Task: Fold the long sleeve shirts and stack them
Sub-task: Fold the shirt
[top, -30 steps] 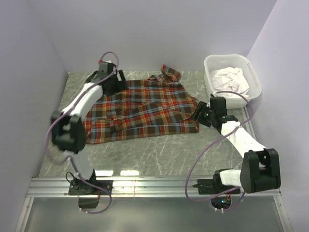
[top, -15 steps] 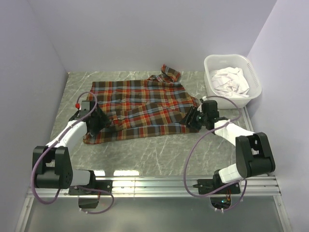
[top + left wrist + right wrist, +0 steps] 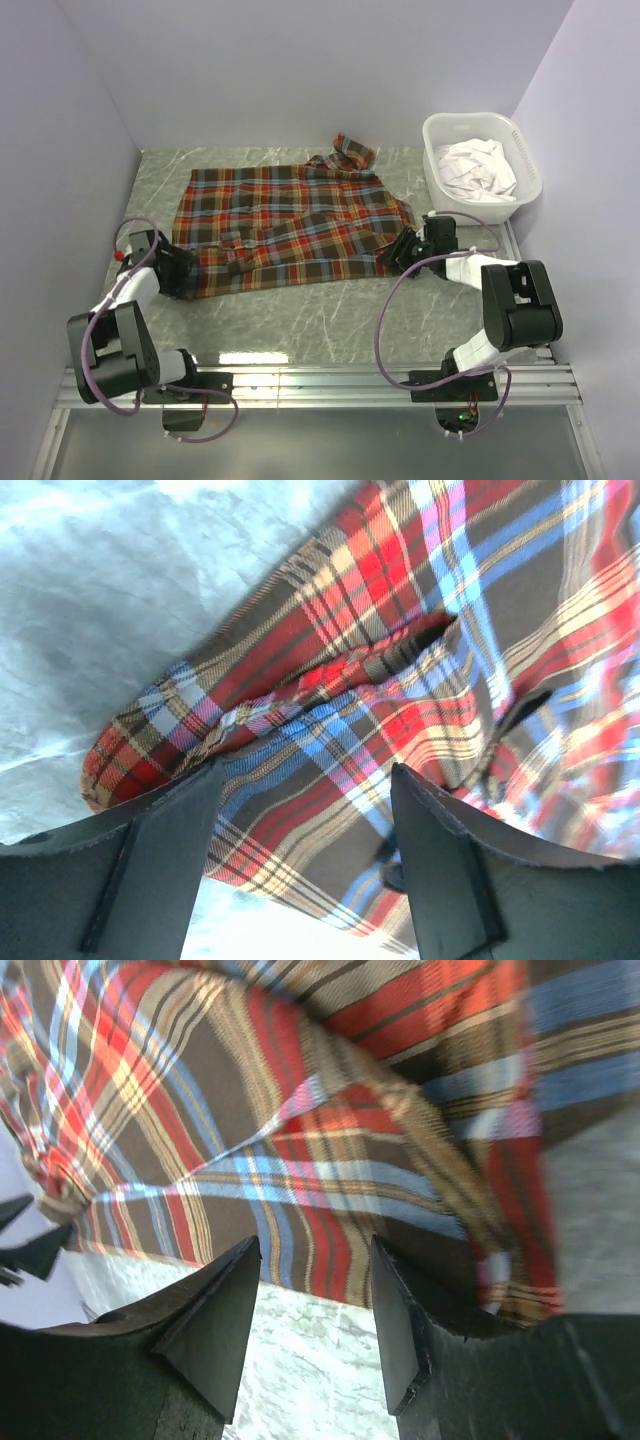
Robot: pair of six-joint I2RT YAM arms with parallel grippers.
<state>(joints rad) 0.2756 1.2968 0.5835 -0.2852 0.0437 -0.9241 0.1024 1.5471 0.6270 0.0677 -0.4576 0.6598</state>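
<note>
A red, orange, teal and brown plaid long sleeve shirt (image 3: 290, 220) lies spread on the grey marble table (image 3: 330, 310), collar toward the right. My left gripper (image 3: 186, 272) is low at the shirt's front-left corner. In the left wrist view the left gripper (image 3: 307, 772) is open, with the plaid shirt (image 3: 400, 650) and its hem between the fingers. My right gripper (image 3: 393, 255) is low at the front-right corner. In the right wrist view the right gripper (image 3: 314, 1246) is open, its tips astride the edge of the shirt (image 3: 300, 1110).
A white basket (image 3: 470, 119) holding white cloth (image 3: 478, 165) stands at the back right, just behind the right arm. Purple walls close in the table on the left, back and right. Bare marble runs in front of the shirt.
The left arm swung from the shirt's back-left edge down to its front-left corner. The right arm dropped to the front-right corner. Both grippers' jaws narrowed a little.
</note>
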